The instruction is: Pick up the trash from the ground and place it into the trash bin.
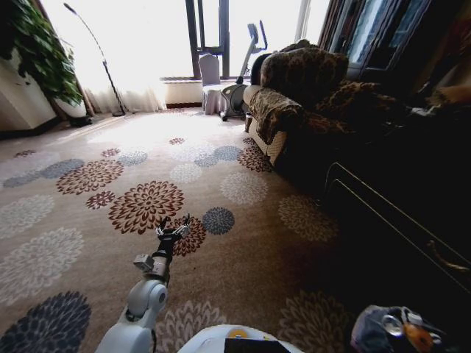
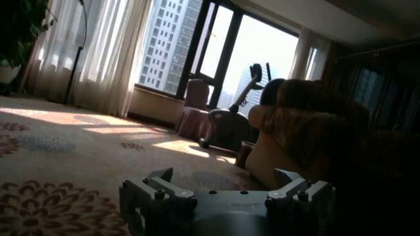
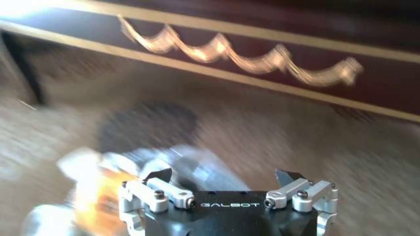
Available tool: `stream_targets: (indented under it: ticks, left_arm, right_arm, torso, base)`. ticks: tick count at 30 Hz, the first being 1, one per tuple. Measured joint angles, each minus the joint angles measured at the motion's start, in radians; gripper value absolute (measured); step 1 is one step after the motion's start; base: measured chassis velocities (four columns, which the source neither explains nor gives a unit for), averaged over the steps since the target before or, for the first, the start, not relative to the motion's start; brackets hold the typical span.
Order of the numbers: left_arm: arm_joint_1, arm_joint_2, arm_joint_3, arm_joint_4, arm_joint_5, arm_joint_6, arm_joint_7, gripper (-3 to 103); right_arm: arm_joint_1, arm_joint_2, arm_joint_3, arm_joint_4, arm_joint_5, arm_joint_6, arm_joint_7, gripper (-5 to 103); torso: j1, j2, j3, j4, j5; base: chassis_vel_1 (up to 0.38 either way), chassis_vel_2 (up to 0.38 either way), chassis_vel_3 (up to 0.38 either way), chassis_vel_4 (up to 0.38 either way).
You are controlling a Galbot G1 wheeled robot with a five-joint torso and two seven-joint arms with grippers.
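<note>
Living-room carpet (image 1: 243,243), tan with large floral medallions in maroon, grey-blue and pale grey, fills the floor in the head view. Bright window and sheer curtains (image 1: 140,44) at 12 o'clock; floor lamp (image 1: 103,62) and leafy plant (image 1: 40,51) toward 10–11 o'clock; exercise bike (image 1: 246,70) near 12–1 o'clock; patterned brown sofa (image 1: 309,88) at 1–2 o'clock. Dark cabinet with gold trim (image 1: 397,220) along the 3–4 o'clock side.

Left arm reaches forward low over the carpet. Left end effector (image 1: 173,229) sits above a maroon medallion, at about 8 o'clock from frame centre. Fingers (image 1: 163,223) spread apart, nothing between them: released. Left wrist view confirms: left end effector (image 2: 226,184) has both finger bases splayed wide, with only carpet and the distant sofa ahead.

Right wrist view is motion-blurred. Right end effector (image 3: 226,186) has fingers apart, released, nothing gripped. It hangs over carpet before the gold-scalloped cabinet front (image 3: 262,54).

Trash bin (image 1: 383,331) at 5 o'clock in the head view, at the frame's lower right corner beside the dark cabinet: grey-white liner, with trash (image 1: 412,331) inside, including an orange-tinted item and a pale round piece; details too dim to name. In the right wrist view, a blurred pale and orange mass (image 3: 98,191) lies just beside the right end effector; I cannot tell exactly what it is.
</note>
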Motion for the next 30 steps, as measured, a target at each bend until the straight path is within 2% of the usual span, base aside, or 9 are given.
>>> stream_targets:
  ticks: [1,3,4,6,8,11,16,24,30]
  left_arm:
    - [0.000,0.000,0.000,0.000,0.000,0.000,0.000,100]
    - [0.000,0.000,0.000,0.000,0.000,0.000,0.000,100]
    - [0.000,0.000,0.000,0.000,0.000,0.000,0.000,100]
    - [0.000,0.000,0.000,0.000,0.000,0.000,0.000,100]
    - [0.000,0.000,0.000,0.000,0.000,0.000,0.000,100]
    - [0.000,0.000,0.000,0.000,0.000,0.000,0.000,100]
    - [0.000,0.000,0.000,0.000,0.000,0.000,0.000,100]
    - [0.000,0.000,0.000,0.000,0.000,0.000,0.000,100]
    - [0.000,0.000,0.000,0.000,0.000,0.000,0.000,100]
  right_arm:
    - [0.000,0.000,0.000,0.000,0.000,0.000,0.000,100]
    - [-0.002,0.042,-0.010,0.062,-0.134,0.059,-0.146,100]
    - [-0.002,0.042,-0.010,0.062,-0.134,0.059,-0.146,100]
    - [-0.002,0.062,-0.030,0.100,-0.256,0.125,-0.320,100]
    - [0.004,0.064,-0.034,0.106,-0.282,0.143,-0.367,100]
    - [0.053,0.050,-0.044,0.145,-0.334,0.163,-0.519,100]
    - [0.147,0.011,-0.067,0.192,-0.366,0.118,-0.551,100]
    - [0.415,-0.055,-0.197,0.279,-0.449,-0.057,-0.481,100]
    - [0.455,-0.054,-0.248,0.296,-0.468,-0.064,-0.486,100]
  torso:
    - [0.000,0.000,0.000,0.0000,0.0000]
    - [0.000,0.000,0.000,-0.0001,-0.0004]
    - [0.000,0.000,0.000,-0.0001,-0.0004]
    - [0.000,0.000,0.000,-0.0003,-0.0004]
    - [0.000,0.000,0.000,-0.0004,0.0000]
    - [0.000,0.000,0.000,-0.0002,0.0001]
    - [0.000,0.000,0.000,0.0001,-0.0001]
    - [0.000,0.000,0.000,0.0000,0.0000]
    - [0.000,0.000,0.000,-0.0002,0.0000]
  base:
    - [0.000,0.000,0.000,0.000]
    - [0.000,0.000,0.000,0.000]
    - [0.000,0.000,0.000,0.000]
    - [0.000,0.000,0.000,0.000]
    - [0.000,0.000,0.000,0.000]
    - [0.000,0.000,0.000,0.000]
    - [0.000,0.000,0.000,0.000]
    - [0.000,0.000,0.000,0.000]
    - [0.000,0.000,0.000,0.000]
